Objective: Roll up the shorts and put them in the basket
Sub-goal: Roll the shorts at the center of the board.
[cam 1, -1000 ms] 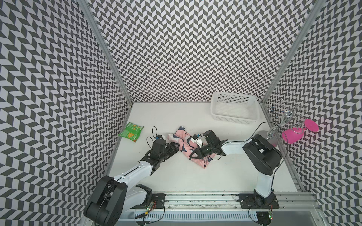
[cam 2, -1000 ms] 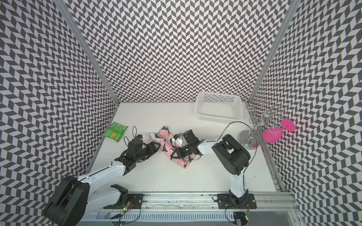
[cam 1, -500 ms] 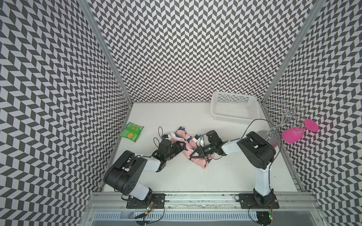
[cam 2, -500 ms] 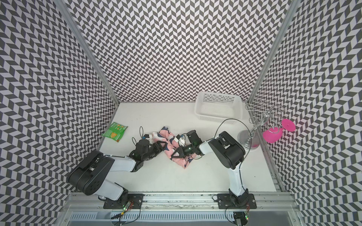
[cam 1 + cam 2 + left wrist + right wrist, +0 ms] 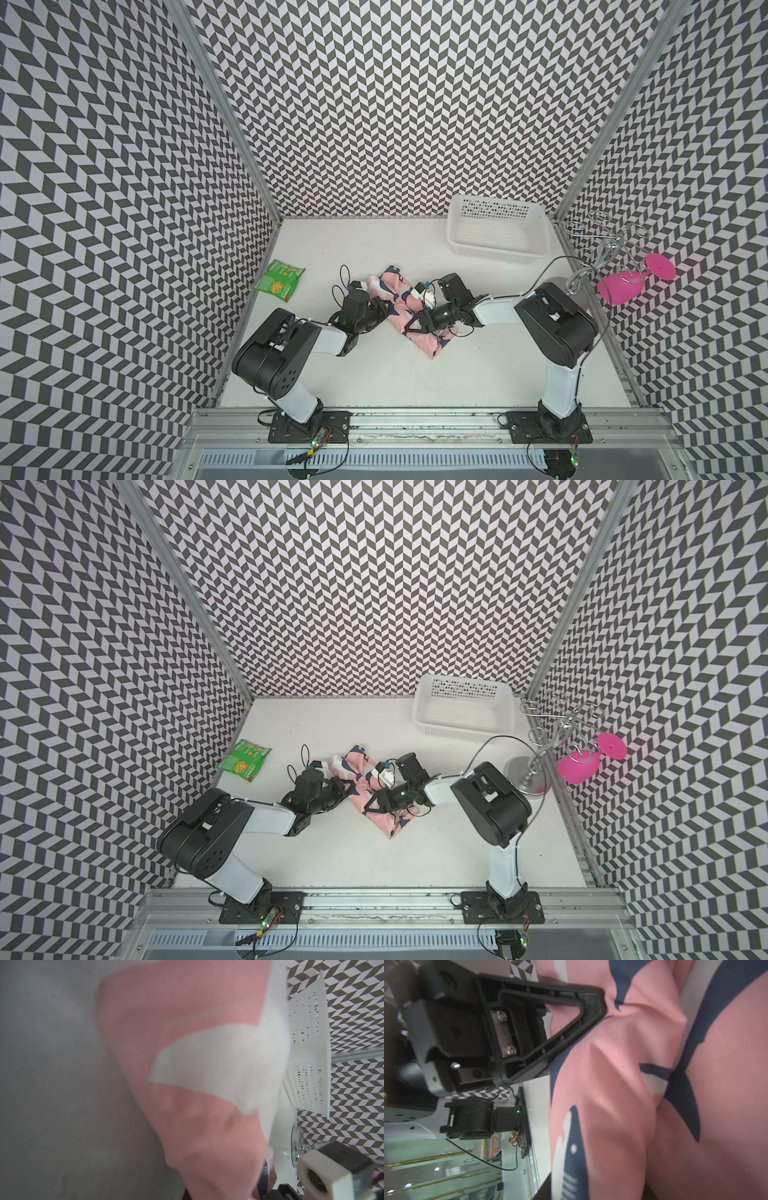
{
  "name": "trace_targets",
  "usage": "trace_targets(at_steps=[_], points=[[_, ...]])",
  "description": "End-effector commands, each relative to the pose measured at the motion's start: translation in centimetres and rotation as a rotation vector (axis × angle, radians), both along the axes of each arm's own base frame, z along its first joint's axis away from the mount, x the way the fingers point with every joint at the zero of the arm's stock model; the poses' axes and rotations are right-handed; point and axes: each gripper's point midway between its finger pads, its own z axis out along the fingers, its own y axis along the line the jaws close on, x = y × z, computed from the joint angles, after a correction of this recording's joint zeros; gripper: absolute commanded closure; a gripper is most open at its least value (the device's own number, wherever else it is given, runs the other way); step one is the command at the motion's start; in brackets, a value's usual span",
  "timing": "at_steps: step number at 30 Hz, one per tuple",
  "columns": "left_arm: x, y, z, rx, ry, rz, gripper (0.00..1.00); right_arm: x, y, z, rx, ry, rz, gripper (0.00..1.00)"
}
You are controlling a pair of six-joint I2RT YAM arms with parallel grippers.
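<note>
The pink shark-print shorts (image 5: pixel 430 338) (image 5: pixel 390 818) lie bunched in the middle of the white table. My left gripper (image 5: pixel 385 308) (image 5: pixel 347 787) is at their left edge, shut on a fold of the fabric. Pink cloth (image 5: pixel 187 1022) fills the left wrist view. My right gripper (image 5: pixel 411 326) (image 5: pixel 370 806) reaches in low from the right. Its jaws stand apart with the shorts (image 5: pixel 612 1084) bulging between them. One black finger (image 5: pixel 571 1012) of the left gripper shows in the right wrist view, pressed against the cloth.
A white perforated basket (image 5: pixel 498 235) stands at the back right. A green snack packet (image 5: pixel 279 280) lies by the left wall. A chrome wire stand (image 5: pixel 598 257) holding a pink glass (image 5: pixel 623 286) is at the right edge.
The left arm has drawn in, elbow raised, and its gripper has gone from open to shut at the shorts' left edge. The right gripper, shut before, has opened its jaws in place.
</note>
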Motion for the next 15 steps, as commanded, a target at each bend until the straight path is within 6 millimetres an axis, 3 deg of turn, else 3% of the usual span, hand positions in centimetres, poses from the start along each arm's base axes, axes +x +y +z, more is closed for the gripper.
trace_targets(at_steps=[1,4,8,12,15], points=[[-1.0,0.9,-1.2,0.069,0.096,0.017,1.0,2.9,-3.0,1.9,-0.21,-0.248,-0.119,0.52],[-1.8,1.2,-2.1,0.091,0.167,0.015,1.0,3.4,-4.0,4.1,-0.384,-0.45,-0.179,0.48],[-2.5,1.3,-2.3,0.102,0.22,0.012,1.0,1.9,-3.1,6.2,-0.579,-0.706,-0.181,0.4],[-2.7,1.1,-1.7,0.104,0.24,0.007,1.0,-0.3,-1.2,7.1,-0.682,-0.902,-0.143,0.39],[-2.7,1.2,-1.2,0.109,0.246,0.008,1.0,-1.5,-0.1,6.6,-0.794,-1.052,-0.113,0.35]])
